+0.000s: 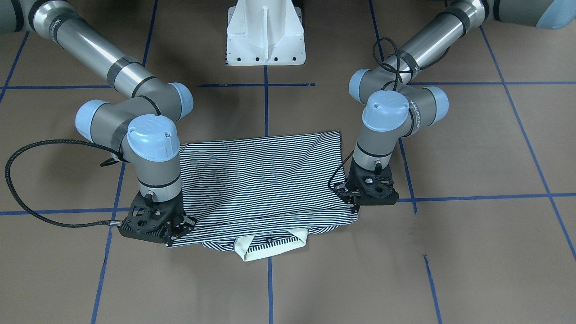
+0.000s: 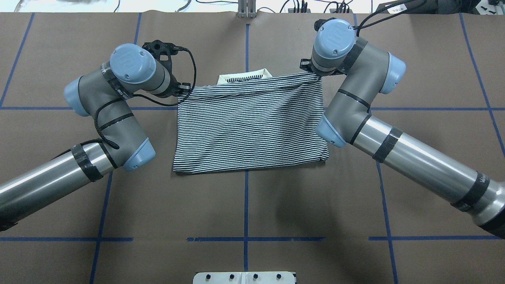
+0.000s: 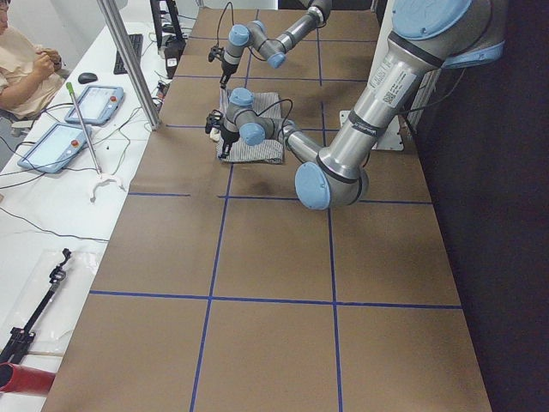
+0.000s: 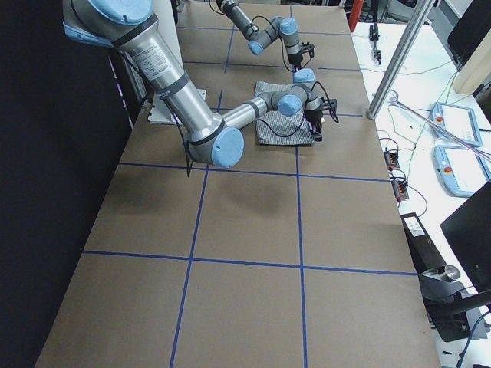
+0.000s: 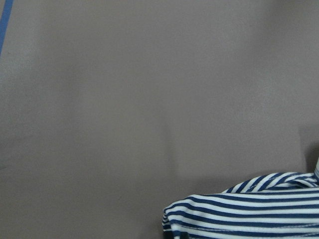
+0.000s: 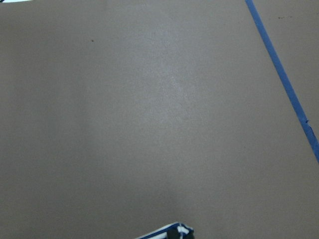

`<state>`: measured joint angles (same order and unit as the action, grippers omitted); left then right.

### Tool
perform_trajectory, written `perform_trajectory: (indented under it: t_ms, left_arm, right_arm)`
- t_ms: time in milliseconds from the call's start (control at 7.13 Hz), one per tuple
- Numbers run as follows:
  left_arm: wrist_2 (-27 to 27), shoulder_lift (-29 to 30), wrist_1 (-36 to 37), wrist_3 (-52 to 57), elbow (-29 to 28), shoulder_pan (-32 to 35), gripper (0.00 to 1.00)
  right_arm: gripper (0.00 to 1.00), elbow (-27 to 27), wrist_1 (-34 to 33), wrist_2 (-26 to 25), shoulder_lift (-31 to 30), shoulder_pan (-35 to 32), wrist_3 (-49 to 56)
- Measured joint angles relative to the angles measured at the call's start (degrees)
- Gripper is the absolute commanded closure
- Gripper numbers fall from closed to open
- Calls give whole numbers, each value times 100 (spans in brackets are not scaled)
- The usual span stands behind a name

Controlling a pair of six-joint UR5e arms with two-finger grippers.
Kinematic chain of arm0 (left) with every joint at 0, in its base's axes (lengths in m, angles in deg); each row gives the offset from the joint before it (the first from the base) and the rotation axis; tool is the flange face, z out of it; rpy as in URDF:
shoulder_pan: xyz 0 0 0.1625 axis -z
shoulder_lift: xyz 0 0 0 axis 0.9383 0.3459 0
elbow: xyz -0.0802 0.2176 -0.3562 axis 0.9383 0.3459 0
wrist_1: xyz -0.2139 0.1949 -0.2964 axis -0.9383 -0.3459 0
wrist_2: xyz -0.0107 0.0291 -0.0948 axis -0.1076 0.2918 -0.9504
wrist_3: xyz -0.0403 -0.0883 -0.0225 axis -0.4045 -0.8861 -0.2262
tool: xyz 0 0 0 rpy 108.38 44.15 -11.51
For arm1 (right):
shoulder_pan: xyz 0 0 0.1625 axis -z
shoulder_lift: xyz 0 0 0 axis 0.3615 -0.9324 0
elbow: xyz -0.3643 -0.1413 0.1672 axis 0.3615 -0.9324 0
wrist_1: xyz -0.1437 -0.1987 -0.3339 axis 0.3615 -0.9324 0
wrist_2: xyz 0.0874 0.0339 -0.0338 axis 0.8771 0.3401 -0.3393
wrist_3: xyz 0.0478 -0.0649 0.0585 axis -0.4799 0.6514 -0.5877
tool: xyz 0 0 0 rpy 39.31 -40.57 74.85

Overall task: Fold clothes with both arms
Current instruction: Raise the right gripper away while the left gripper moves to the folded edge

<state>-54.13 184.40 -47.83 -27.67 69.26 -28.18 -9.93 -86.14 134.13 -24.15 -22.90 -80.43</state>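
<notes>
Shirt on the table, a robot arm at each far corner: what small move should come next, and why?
Probably lower both corners onto the table and open the jaws. The polo shirt already lies doubled, its upper edge stretched between the left gripper and right gripper, just short of the collar. The jaws are closed.

Front-facing view: the tips of the left gripper (image 1: pixel 357 204) and the right gripper (image 1: pixel 177 231) are clamped on the shirt's edge. 
The navy-and-white striped polo shirt (image 1: pixel 261 180) is doubled over itself. Its lower layer is covered and its cream collar (image 1: pixel 270 249) only partly shows. 
Wrist views: only a scrap of striped fabric shows, cut off by the bottom edge. 
Side views: the shirt is small but can be made out. 
The white pedestal base (image 1: pixel 265 36) is cut off at the top edge.
</notes>
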Motion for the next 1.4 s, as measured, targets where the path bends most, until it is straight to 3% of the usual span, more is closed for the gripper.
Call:
perform_trajectory:
  t_ms: [281, 561, 982, 1263, 1403]
  left_arm:
    - [-17, -61, -10, 48, 120, 0, 0]
    - [-86, -381, 36, 502, 744, 15, 0]
    - [-348, -1147, -21, 707, 1711, -46, 1]
    - [-430, -1759, -136, 20, 2341, -428, 61]
    - [-276, -1877, -264, -661, 2449, -729, 80]
  right_arm:
    - [0, -41, 12, -101, 27, 59, 199]
    - [0, 103, 177, 228, -100, -103, 783]
    - [0, 1293, 233, 1268, -1009, -531, 1559]
    - [0, 1725, 205, 1464, -1256, -570, 1629]
    - [0, 1772, 201, 1473, -1286, -572, 1632]
